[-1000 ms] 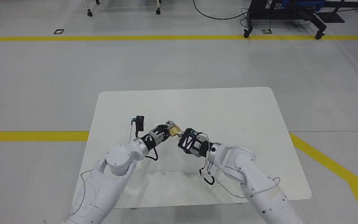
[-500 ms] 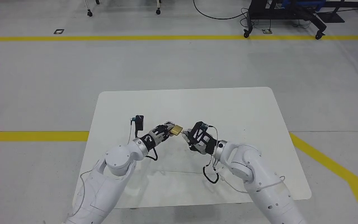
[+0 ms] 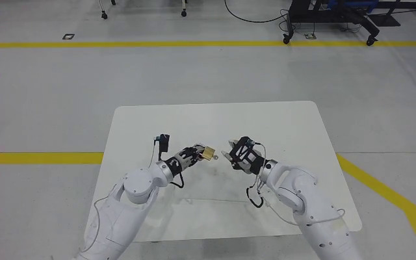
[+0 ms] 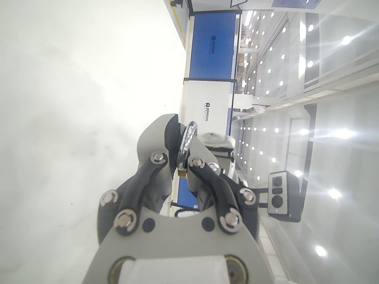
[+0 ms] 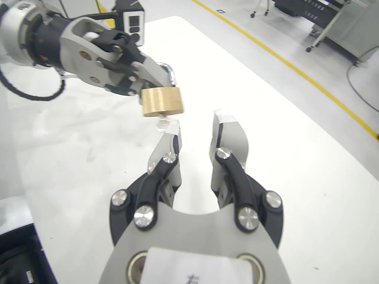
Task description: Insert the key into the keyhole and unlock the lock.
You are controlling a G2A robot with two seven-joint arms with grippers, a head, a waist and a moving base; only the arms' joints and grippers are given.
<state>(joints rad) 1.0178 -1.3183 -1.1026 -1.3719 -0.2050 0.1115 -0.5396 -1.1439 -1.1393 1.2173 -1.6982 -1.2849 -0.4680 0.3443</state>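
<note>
Left gripper (image 5: 163,75) clamped on the lock (image 5: 161,101) shackle, key (image 5: 163,123) in its keyhole – right gripper (image 5: 197,124) spread apart, near

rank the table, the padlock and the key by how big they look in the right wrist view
1. table, by far the largest
2. padlock
3. key, smallest; just its head pokes out under the padlock, so its full size is hidden

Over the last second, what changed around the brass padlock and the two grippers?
The right gripper, fingers open, drew back from the brass padlock, leaving the small silver key sticking out of its underside. The left gripper stays shut on the padlock, nearly in place.
</note>
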